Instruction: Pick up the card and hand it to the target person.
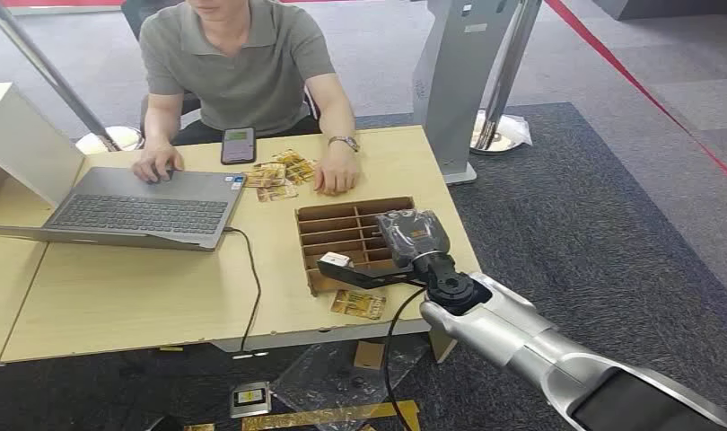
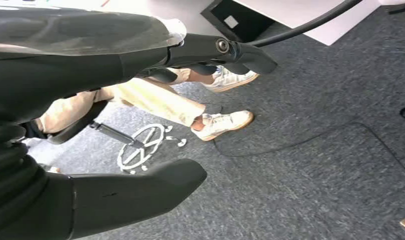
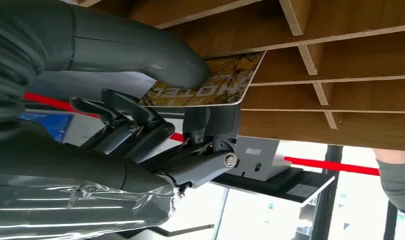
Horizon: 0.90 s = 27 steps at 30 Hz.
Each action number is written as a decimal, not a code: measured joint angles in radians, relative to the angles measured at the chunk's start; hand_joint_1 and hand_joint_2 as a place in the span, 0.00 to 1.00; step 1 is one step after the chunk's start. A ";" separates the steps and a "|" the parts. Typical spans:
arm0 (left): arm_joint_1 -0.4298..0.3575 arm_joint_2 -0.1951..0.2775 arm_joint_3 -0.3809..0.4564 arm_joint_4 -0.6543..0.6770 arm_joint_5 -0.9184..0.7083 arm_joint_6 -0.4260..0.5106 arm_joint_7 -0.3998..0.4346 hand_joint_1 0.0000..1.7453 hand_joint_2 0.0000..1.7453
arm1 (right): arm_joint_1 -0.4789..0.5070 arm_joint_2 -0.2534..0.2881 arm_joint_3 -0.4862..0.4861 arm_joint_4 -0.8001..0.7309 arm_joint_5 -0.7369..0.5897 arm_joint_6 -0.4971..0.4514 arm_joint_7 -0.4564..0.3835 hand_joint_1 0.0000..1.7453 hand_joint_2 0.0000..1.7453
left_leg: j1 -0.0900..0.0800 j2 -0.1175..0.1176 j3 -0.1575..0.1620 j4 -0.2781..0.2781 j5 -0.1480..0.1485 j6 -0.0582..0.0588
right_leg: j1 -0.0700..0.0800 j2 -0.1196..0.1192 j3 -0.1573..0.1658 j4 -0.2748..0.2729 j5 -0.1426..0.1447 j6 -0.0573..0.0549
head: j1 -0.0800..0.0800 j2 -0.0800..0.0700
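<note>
Filling the left and centre of the head view, a pale wooden table [image 1: 144, 296] carries an open grey laptop [image 1: 131, 211] at centre left, with a black cable running from it down over the front edge. Behind the table, at the top of the frame, a person in a grey polo shirt [image 1: 243, 63] sits with one hand on the laptop and the other resting just beside a loose spread of cards [image 1: 279, 172]; a dark phone [image 1: 238, 145] lies between the person's arms. Right of centre stands a brown slotted wooden organizer [image 1: 346, 235], and one more loose card [image 1: 358, 304] lies on the table just in front of it. From the lower right the silver arm reaches up to the organizer, where the right hand [image 1: 378, 265] pinches the card [image 3: 210, 82] between its thick thumb and the darker fingers; in the right wrist view the card, printed with yellow foliage and lettering, sits against the organizer's dividers. In the left wrist view the left hand [image 2: 140, 120] hangs over grey carpet, its fingers spread apart and holding nothing.
</note>
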State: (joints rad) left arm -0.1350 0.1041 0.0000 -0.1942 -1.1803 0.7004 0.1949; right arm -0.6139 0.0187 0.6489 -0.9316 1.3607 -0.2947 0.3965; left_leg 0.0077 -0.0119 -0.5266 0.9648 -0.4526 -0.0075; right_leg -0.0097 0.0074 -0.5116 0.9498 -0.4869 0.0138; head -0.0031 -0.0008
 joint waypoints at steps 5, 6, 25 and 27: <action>0.001 -0.002 0.000 0.000 0.002 0.000 0.006 0.00 1.00 | 0.000 0.000 0.000 -0.004 0.012 -0.020 -0.006 1.00 1.00 | 0.000 0.000 0.000 0.000 0.000 0.000 | 0.000 0.000 0.000 0.000 0.000 0.000 | 0.000 0.000; 0.001 -0.003 0.000 0.000 0.002 0.000 0.006 0.00 1.00 | 0.000 0.000 0.000 -0.009 0.016 -0.025 -0.007 1.00 1.00 | 0.000 0.000 0.000 0.000 0.000 0.000 | 0.000 0.000 0.000 0.000 0.000 0.000 | 0.000 0.000; 0.006 -0.034 0.000 0.000 0.011 0.000 -0.001 0.00 1.00 | -0.076 0.015 -0.005 -0.416 0.024 -0.090 -0.018 1.00 1.00 | 0.000 0.000 0.000 0.000 0.000 0.000 | 0.000 0.000 0.001 0.000 0.000 0.000 | 0.001 0.000; 0.006 -0.039 0.000 0.000 0.016 0.000 0.005 0.00 1.00 | -0.091 0.026 -0.003 -0.408 0.021 -0.100 -0.026 1.00 1.00 | 0.000 0.000 0.000 0.000 0.000 0.000 | 0.000 0.000 0.001 0.000 0.000 0.000 | 0.001 0.000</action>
State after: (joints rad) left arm -0.1292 0.0655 0.0000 -0.1945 -1.1643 0.7004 0.2003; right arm -0.7045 0.0444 0.6461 -1.3395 1.3816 -0.3946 0.3705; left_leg 0.0076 -0.0116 -0.5267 0.9649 -0.4526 -0.0075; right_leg -0.0098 0.0073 -0.5111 0.9499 -0.4869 0.0139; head -0.0024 -0.0008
